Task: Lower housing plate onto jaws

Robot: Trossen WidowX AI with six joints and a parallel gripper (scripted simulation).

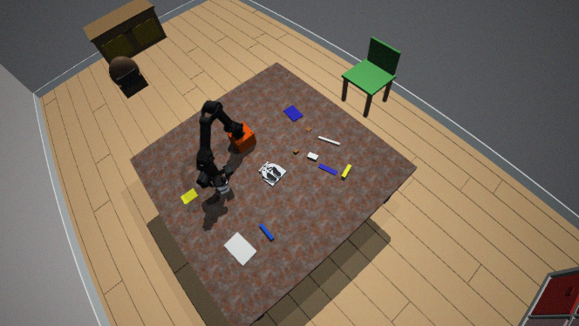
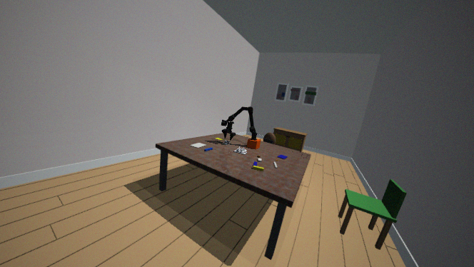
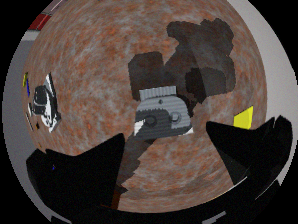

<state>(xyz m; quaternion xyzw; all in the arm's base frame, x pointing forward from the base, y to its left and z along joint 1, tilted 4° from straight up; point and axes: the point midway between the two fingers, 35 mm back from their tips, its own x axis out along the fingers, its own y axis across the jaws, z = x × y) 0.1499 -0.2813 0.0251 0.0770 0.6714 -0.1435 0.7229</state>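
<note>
The housing plate (image 1: 223, 188) (image 2: 226, 143) (image 3: 172, 107) is grey, with a ribbed strip along one edge and two round marks. It lies near the arm, partly in shadow, with small white bits at its lower corners in the wrist view. My gripper (image 2: 228, 138) (image 3: 166, 132) is open and empty, pointing down above the plate, one finger to each side. The jaw assembly (image 1: 272, 173) (image 2: 240, 150) (image 3: 45, 104), a white base with dark curved jaws, stands apart from the plate. Its stubs and pins are too small to make out.
A yellow block (image 1: 189, 196) (image 3: 243, 118) lies close to the gripper. The orange arm base (image 1: 242, 139) stands behind the jaw assembly. A white sheet (image 1: 240, 248) and a blue bar (image 1: 266, 232) lie toward one side; several small blocks and bars lie beyond the jaw assembly.
</note>
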